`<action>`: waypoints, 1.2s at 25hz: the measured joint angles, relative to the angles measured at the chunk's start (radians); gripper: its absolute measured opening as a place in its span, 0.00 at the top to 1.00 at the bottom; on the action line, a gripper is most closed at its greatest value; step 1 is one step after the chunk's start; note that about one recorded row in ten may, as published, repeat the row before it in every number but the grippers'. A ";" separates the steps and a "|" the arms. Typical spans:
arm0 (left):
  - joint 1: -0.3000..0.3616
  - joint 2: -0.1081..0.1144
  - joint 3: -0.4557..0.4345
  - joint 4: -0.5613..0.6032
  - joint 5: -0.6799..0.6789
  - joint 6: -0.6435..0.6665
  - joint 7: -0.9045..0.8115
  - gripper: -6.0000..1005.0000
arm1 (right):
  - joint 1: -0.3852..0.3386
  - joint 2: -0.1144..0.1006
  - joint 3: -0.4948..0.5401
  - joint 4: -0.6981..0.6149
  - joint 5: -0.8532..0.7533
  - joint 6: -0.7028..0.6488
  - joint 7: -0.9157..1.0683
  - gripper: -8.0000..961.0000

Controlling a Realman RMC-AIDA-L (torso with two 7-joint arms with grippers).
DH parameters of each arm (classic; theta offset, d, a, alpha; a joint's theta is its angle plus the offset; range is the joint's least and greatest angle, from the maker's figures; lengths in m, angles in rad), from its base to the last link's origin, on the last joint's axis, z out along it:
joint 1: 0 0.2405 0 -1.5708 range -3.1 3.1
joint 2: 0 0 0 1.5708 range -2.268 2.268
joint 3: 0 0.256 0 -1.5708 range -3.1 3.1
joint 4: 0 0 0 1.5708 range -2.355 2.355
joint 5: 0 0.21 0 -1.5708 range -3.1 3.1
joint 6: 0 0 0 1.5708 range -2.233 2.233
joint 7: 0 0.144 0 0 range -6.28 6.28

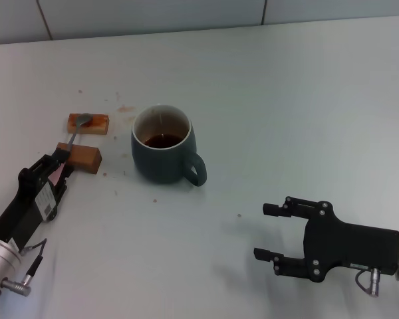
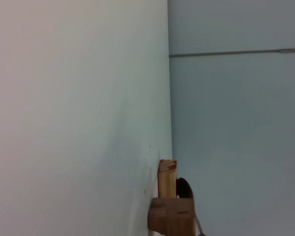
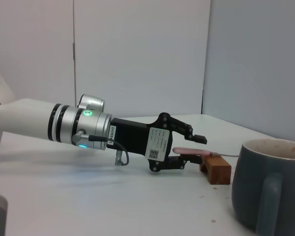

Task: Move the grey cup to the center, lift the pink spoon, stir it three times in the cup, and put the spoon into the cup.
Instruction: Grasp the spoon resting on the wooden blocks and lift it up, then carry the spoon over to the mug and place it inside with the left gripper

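The mug (image 1: 163,144) stands just right of two wooden blocks (image 1: 85,157), leaving a narrow gap. The left hand (image 1: 61,162) crowds the nearer block. Bare bench (image 1: 306,106) lies open to the mug's right.

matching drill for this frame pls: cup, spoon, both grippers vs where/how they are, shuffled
1. grey cup
2. pink spoon
3. left gripper
4. right gripper

a. open, off to the cup's right, holding nothing
b. lying across two wooden blocks
c. holds brown liquid, handle toward the right gripper
d. fingers either side of the spoon handle, not shut

Pairs: 1-c, 2-b, 3-d, 4-a
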 joint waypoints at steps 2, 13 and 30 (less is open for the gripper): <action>0.000 0.000 0.000 0.000 0.000 -0.003 0.000 0.61 | 0.001 0.000 0.000 0.001 0.000 0.000 0.000 0.25; -0.002 0.000 0.000 0.002 0.000 -0.014 0.002 0.76 | 0.004 0.000 0.000 0.003 0.000 0.004 0.000 0.25; -0.078 -0.001 -0.027 0.082 0.006 0.294 0.226 0.87 | 0.017 0.001 0.000 0.008 -0.002 0.019 0.000 0.25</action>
